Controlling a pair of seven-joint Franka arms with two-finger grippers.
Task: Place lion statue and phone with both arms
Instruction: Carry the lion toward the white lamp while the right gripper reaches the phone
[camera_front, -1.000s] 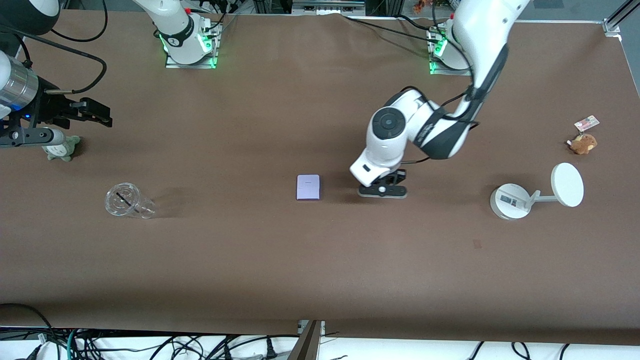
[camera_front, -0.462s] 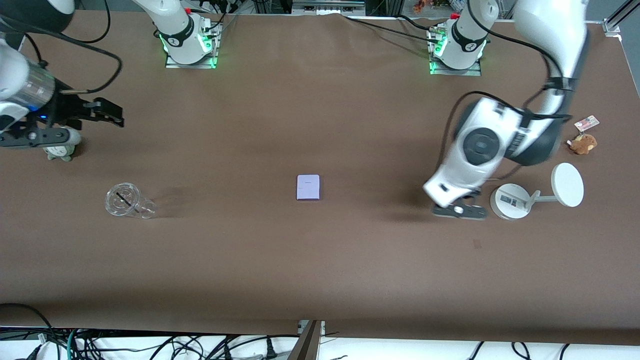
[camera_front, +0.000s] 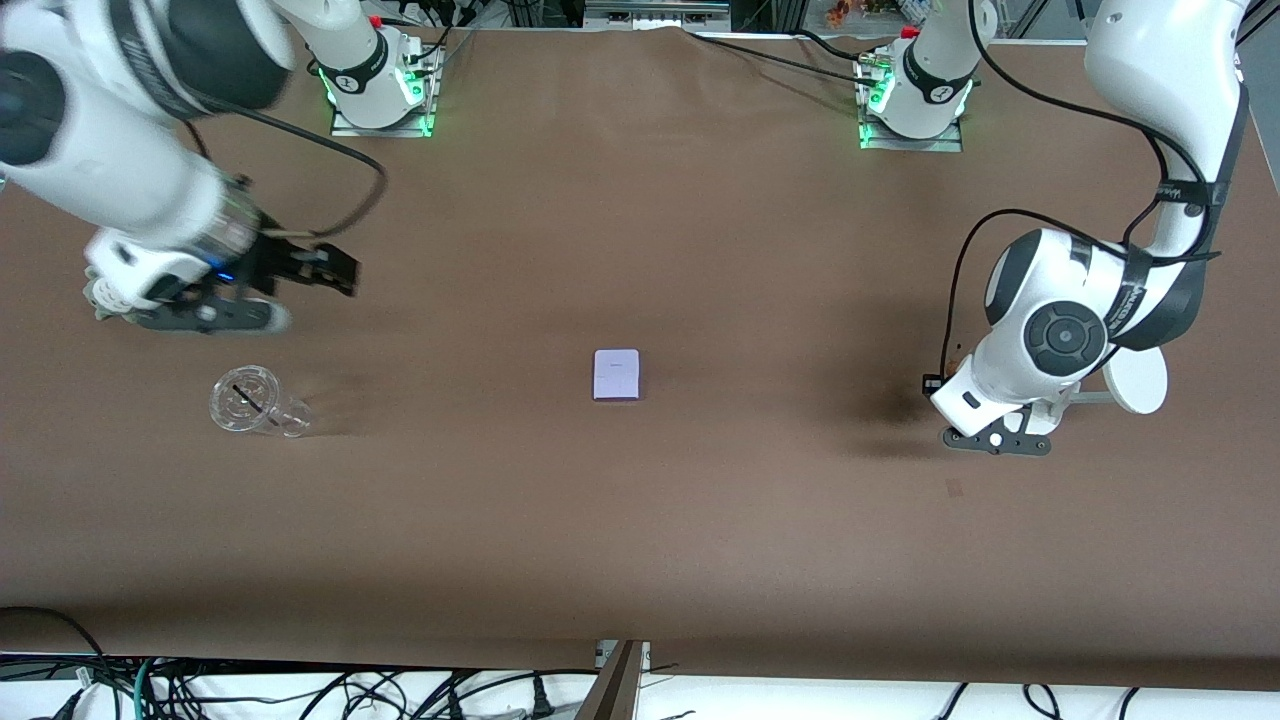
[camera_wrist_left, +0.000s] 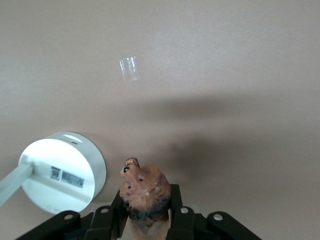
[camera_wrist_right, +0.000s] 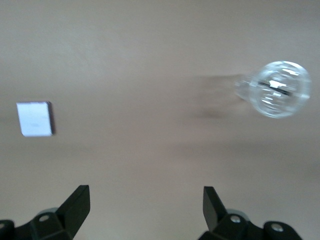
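Left wrist view: lion clamped, white stand beside it

We see the left gripper (camera_wrist_left: 145, 220) closed on the lion statue (camera_wrist_left: 144, 189), up over the table just beside the white stand (camera_wrist_left: 62, 172). The right gripper (camera_wrist_right: 145, 205) hangs with jaws spread wide and empty, near the clear cup (camera_front: 250, 402). The phone (camera_front: 616, 374) lies flat at mid-table, well apart from both.
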